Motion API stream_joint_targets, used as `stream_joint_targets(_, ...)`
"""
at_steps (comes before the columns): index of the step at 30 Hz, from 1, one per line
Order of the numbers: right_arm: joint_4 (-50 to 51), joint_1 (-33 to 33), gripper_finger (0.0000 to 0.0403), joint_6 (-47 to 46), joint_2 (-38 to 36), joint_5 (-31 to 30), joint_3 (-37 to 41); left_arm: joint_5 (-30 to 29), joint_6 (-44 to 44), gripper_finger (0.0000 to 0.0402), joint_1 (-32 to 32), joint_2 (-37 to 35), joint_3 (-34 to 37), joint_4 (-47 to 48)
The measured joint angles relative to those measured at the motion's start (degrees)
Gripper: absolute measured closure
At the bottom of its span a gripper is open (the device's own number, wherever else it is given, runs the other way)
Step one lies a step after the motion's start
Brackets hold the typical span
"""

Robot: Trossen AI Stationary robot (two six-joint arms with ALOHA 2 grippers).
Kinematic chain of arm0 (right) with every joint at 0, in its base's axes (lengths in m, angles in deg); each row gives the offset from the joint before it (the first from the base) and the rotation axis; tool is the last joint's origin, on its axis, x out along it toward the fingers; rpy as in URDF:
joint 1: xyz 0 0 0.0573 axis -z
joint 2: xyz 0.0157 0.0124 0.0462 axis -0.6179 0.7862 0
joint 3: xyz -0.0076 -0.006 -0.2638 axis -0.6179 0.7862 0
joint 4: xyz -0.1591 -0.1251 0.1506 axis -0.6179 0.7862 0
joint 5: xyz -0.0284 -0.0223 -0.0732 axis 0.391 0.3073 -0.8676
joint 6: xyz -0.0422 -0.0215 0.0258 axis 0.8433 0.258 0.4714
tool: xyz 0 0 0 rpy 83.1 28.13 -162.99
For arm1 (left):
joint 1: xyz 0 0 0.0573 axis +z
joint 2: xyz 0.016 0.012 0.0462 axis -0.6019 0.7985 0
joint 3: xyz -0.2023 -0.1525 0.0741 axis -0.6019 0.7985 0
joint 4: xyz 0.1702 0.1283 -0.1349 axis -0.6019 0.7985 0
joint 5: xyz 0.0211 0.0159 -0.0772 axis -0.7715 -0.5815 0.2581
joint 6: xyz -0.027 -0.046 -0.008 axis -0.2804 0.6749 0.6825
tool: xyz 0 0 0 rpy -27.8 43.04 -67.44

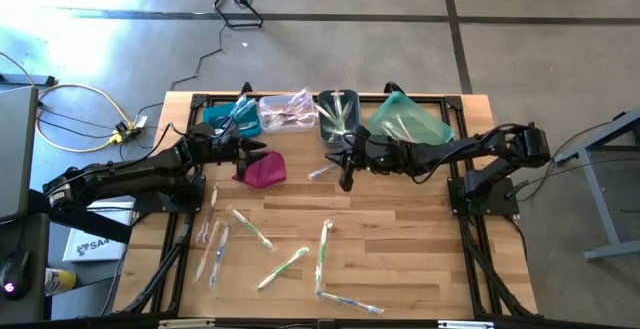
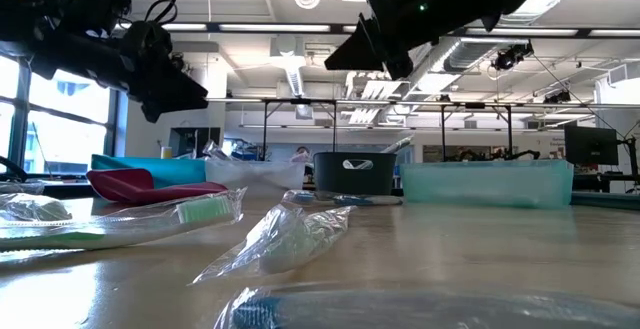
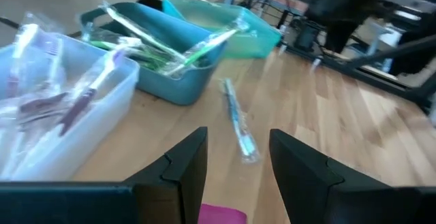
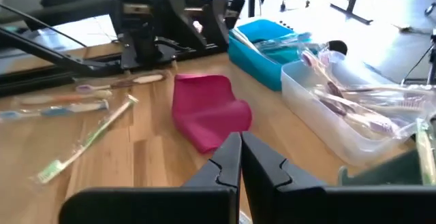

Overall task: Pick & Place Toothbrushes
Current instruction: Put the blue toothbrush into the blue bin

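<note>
Several wrapped toothbrushes lie flat on the near half of the wooden table, among them one (image 1: 283, 267) and another (image 1: 323, 254). One more toothbrush (image 1: 322, 172) (image 3: 238, 122) lies alone in front of the bins. Others stick out of the blue bin (image 1: 228, 117), the clear bin (image 1: 285, 112) and the grey bin (image 1: 338, 114). My left gripper (image 1: 258, 151) (image 3: 238, 163) hovers open above the magenta pouch (image 1: 262, 169), with nothing between its fingers. My right gripper (image 1: 347, 174) (image 4: 240, 157) hangs shut in the air near the lone toothbrush, pointing toward the pouch (image 4: 208, 112).
Four bins stand in a row along the far edge, and the teal bin (image 1: 408, 119) is the rightmost. The magenta pouch lies between the two grippers. Bare wood (image 1: 420, 259) shows at the near right. Cables and a box lie on the floor to the left of the table.
</note>
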Motion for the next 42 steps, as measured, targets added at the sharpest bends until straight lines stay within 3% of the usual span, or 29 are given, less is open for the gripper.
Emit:
stream_joint_targets(5, -0.5, -0.8, 0.0399, 1.5, 0.0, -0.4, 0.0, -3.1, 0.0, 0.0247, 0.0, 0.0, 0.0, 0.0)
stream_joint_targets(16, 0.0, -1.6, 0.0400, 4.7, 0.0, -0.7, -0.2, -3.4, 0.0, 0.0247, 0.0, 0.0, 0.0, 1.7)
stream_joint_targets(25, 20.5, -4.9, 0.0400, 13.8, 3.1, -8.1, -14.7, -3.5, 0.0, 0.0247, 0.0, 0.0, 0.0, 6.4)
stream_joint_targets(31, 29.9, -2.3, 0.0400, 16.5, 7.5, -5.0, -22.2, -3.5, 0.0, 0.0247, 0.0, 0.0, 0.0, 6.1)
stream_joint_targets(42, 39.5, 0.7, 0.0400, 23.0, 17.8, 3.6, -29.0, -3.4, -0.7, 0.0247, 0.0, 0.0, 0.0, 5.6)
